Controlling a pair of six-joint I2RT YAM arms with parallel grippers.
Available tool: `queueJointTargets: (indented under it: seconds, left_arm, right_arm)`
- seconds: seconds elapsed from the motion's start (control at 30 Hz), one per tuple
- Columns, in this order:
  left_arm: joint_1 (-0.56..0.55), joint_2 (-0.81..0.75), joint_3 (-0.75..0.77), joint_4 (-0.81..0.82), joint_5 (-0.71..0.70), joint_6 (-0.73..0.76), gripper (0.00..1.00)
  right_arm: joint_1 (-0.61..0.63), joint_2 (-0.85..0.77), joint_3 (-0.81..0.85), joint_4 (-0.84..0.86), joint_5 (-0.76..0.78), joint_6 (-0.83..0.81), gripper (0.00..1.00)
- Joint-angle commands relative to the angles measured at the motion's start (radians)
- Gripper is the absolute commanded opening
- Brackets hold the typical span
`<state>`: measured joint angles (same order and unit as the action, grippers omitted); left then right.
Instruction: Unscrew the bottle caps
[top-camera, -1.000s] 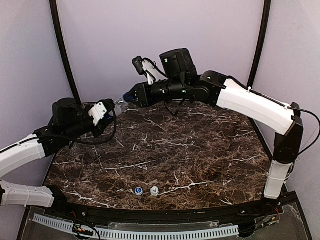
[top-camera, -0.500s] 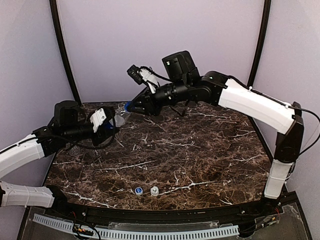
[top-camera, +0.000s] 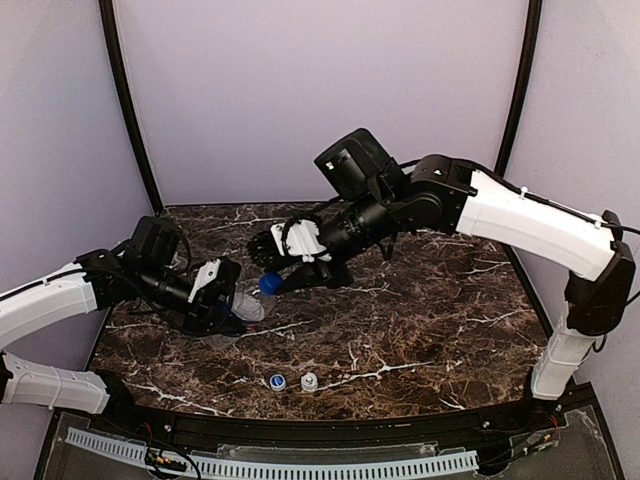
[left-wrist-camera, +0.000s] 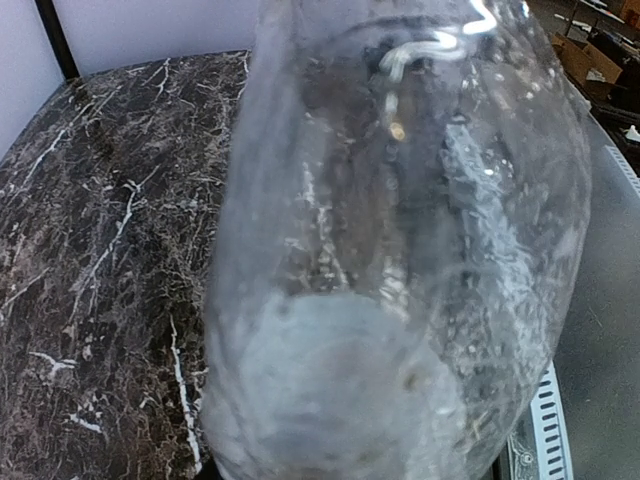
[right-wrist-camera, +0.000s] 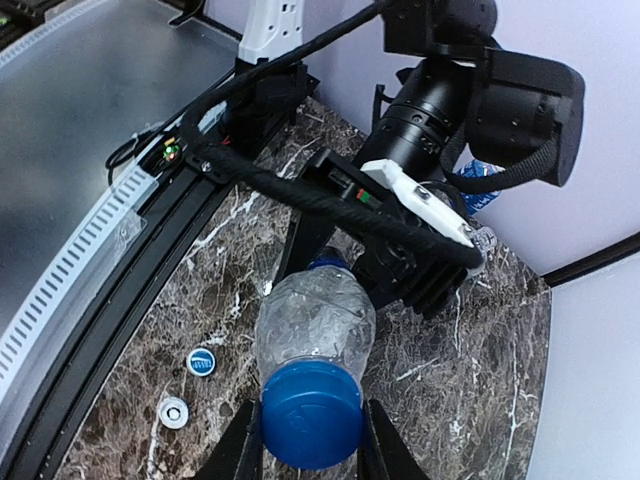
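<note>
Two fingers (right-wrist-camera: 240, 445) of the right gripper (right-wrist-camera: 309, 442) stand close against either side of the plain blue cap (right-wrist-camera: 310, 412), narrowed to just the cap's width and gripping it. The cap sits on the neck of a clear, unlabelled bottle (right-wrist-camera: 315, 322) that runs away from the wrist camera toward 12 o'clock. At the bottle's far end the left gripper (top-camera: 226, 303) is closed round the body. In the left wrist view the clear plastic fills the middle of the picture and none of that gripper's own fingers show. From above, the bottle is held tilted high over the dark marble table (top-camera: 420, 330), at about 9 o'clock from the table's middle, with its capped end pointing to roughly 1 o'clock. Its body does not touch the marble. The right arm reaches in from the 2 o'clock side and the left arm from 9 o'clock, so the two grippers meet end to end on the one bottle. Well apart from them, at 6 o'clock near the front edge, two loose caps lie side by side without touching: a blue-and-white cap (top-camera: 275, 381) on the left and a white cap (top-camera: 309, 381) on the right.
</note>
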<state>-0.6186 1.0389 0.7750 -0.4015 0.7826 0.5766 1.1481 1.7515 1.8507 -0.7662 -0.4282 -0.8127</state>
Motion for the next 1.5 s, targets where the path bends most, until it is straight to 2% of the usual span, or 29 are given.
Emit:
queueJointTargets:
  seconds: [0.0,0.27,0.3,0.43,0.57,0.63,0.67,0.83,0.97,1.03,1.2,1.37,1.47]
  left_arm:
    - [-0.029,0.012,0.081,0.041,0.114,-0.025,0.36]
    - [-0.038,0.015,0.069,0.053,0.092,-0.025,0.34]
    - [-0.038,0.014,0.067,0.065,0.078,-0.036,0.34]
    - [-0.038,0.003,0.052,0.128,-0.013,-0.072,0.32]
    - [-0.038,-0.004,0.034,0.201,-0.167,-0.078,0.30]
    - [-0.038,-0.007,0.023,0.246,-0.244,-0.079,0.30]
    - [-0.038,-0.008,0.014,0.264,-0.268,-0.078,0.30]
    - [-0.038,-0.006,-0.022,0.435,-0.500,-0.073,0.31]
    - [-0.038,0.000,-0.048,0.581,-0.671,-0.054,0.32]
    - [-0.037,0.007,-0.058,0.637,-0.734,-0.030,0.33]
    - [-0.040,0.018,-0.068,0.668,-0.770,0.013,0.33]
    - [-0.045,0.012,-0.074,0.662,-0.770,0.010,0.33]
    - [-0.046,0.009,-0.074,0.654,-0.800,0.013,0.33]
  right_arm:
    - [0.050,0.021,-0.070,-0.068,0.070,-0.262,0.00]
    - [0.050,0.009,-0.089,-0.034,0.136,-0.316,0.00]
    - [0.051,0.002,-0.102,-0.012,0.145,-0.305,0.05]
    - [0.049,-0.059,-0.164,0.121,0.188,-0.194,0.46]
    - [0.022,-0.136,-0.222,0.275,0.236,-0.027,0.73]
    - [-0.001,-0.176,-0.250,0.341,0.242,0.071,0.95]
    - [-0.015,-0.194,-0.260,0.368,0.236,0.128,0.98]
    - [-0.084,-0.209,-0.222,0.414,0.149,0.497,0.98]
    - [-0.115,-0.113,-0.055,0.338,0.256,0.875,0.95]
    - [-0.120,-0.068,0.005,0.294,0.284,0.985,0.90]
    - [-0.121,-0.013,0.078,0.294,0.310,1.115,0.79]
    - [-0.115,0.083,0.222,0.208,0.312,1.139,0.70]
    - [-0.108,0.103,0.236,0.196,0.310,1.135,0.63]
